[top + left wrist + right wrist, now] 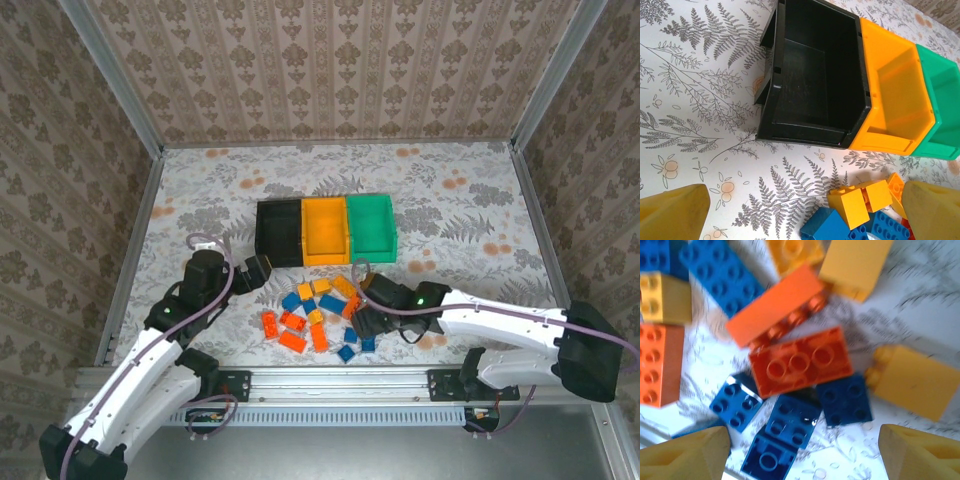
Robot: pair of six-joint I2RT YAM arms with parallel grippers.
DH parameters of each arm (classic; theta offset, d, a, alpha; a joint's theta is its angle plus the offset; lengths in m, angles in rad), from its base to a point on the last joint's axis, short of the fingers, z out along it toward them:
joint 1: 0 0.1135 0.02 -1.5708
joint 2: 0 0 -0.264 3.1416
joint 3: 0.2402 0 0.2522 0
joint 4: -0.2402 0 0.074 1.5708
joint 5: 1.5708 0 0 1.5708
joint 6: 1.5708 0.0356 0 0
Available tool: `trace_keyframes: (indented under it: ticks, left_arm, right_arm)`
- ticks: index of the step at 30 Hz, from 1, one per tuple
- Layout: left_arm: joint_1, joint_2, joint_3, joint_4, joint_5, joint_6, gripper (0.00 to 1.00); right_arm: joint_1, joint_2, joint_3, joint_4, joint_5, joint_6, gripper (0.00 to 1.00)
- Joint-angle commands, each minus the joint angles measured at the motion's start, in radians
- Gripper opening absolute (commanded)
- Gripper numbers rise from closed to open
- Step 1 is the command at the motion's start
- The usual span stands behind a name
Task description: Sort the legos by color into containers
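Note:
The legos (315, 315) lie in a loose pile of blue, yellow-orange and red-orange bricks in front of the containers: a black bin (278, 233), an orange bin (324, 230) and a green bin (371, 227) joined in a row. My left gripper (262, 272) hovers open just left of the pile, near the black bin's front corner (805, 135). A yellow brick (852, 205) and a blue brick (827, 227) lie on the table towards its right finger. My right gripper (802, 455) is open low over the pile's right side, above blue bricks (792, 420) and a red-orange brick (800, 360).
A metal rail (330, 385) runs along the near table edge just in front of the pile. The patterned walls enclose the table on three sides. Bare tabletop (470, 220) stretches to the right of the bins and to the left (190, 210).

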Motion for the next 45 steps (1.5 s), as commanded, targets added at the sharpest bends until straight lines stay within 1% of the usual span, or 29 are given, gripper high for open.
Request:
trace_keyframes:
  ticks: [1, 4, 9, 13, 15, 16, 22, 23, 27, 30, 33, 36, 40, 44, 45]
  left_arm:
    - [-0.005, 0.014, -0.01, -0.017, -0.012, -0.006, 1.0]
    - [-0.005, 0.02, -0.016, -0.017, -0.013, -0.003, 1.0]
    - [-0.005, 0.02, -0.025, -0.014, -0.015, -0.007, 1.0]
    - [-0.005, 0.025, -0.025, -0.014, -0.018, -0.006, 1.0]
    - [-0.005, 0.027, -0.026, -0.013, -0.018, -0.006, 1.0]
    - [-0.005, 0.029, -0.026, -0.012, -0.017, -0.006, 1.0]
    - [-0.006, 0.039, -0.018, -0.012, -0.016, 0.0, 1.0]
    - [-0.005, 0.04, -0.017, -0.011, -0.016, 0.002, 1.0]
    - [-0.005, 0.049, -0.013, -0.005, -0.012, 0.006, 1.0]
    - [-0.005, 0.056, -0.012, 0.001, -0.003, 0.008, 1.0]
    - [-0.005, 0.064, -0.015, 0.016, 0.011, 0.012, 1.0]
    - [-0.006, 0.073, -0.014, 0.016, 0.01, 0.008, 1.0]
    - [-0.005, 0.08, -0.01, 0.006, 0.016, 0.006, 1.0]
    - [-0.007, 0.081, -0.008, -0.02, 0.018, 0.001, 1.0]
    - [-0.007, 0.081, -0.008, -0.028, 0.017, -0.001, 1.0]
  right_arm:
    - [0.051, 0.06, -0.016, -0.036, -0.04, 0.059, 0.8]
    - [0.074, 0.103, -0.027, 0.002, -0.049, 0.079, 0.79]
    - [0.078, 0.149, -0.04, 0.023, -0.037, 0.105, 0.75]
    - [0.081, 0.165, -0.041, 0.039, -0.047, 0.108, 0.73]
    - [0.081, 0.199, -0.04, 0.034, -0.04, 0.106, 0.71]
    - [0.082, 0.204, -0.039, 0.025, -0.031, 0.108, 0.69]
    - [0.082, 0.179, -0.067, 0.015, -0.015, 0.126, 0.47]
    - [0.081, 0.136, -0.071, 0.013, -0.012, 0.127, 0.43]
    - [0.081, 0.052, -0.081, -0.003, -0.002, 0.135, 0.35]
    - [0.075, -0.035, -0.058, -0.044, 0.03, 0.13, 0.32]
    - [0.012, -0.092, 0.0, -0.063, 0.05, 0.072, 0.31]
    - [-0.105, -0.074, 0.089, -0.044, 0.056, -0.033, 0.31]
    - [-0.238, 0.027, 0.227, 0.047, 0.091, -0.147, 0.33]
    - [-0.36, 0.164, 0.317, 0.153, 0.088, -0.177, 0.34]
    - [-0.386, 0.224, 0.338, 0.178, 0.093, -0.182, 0.34]
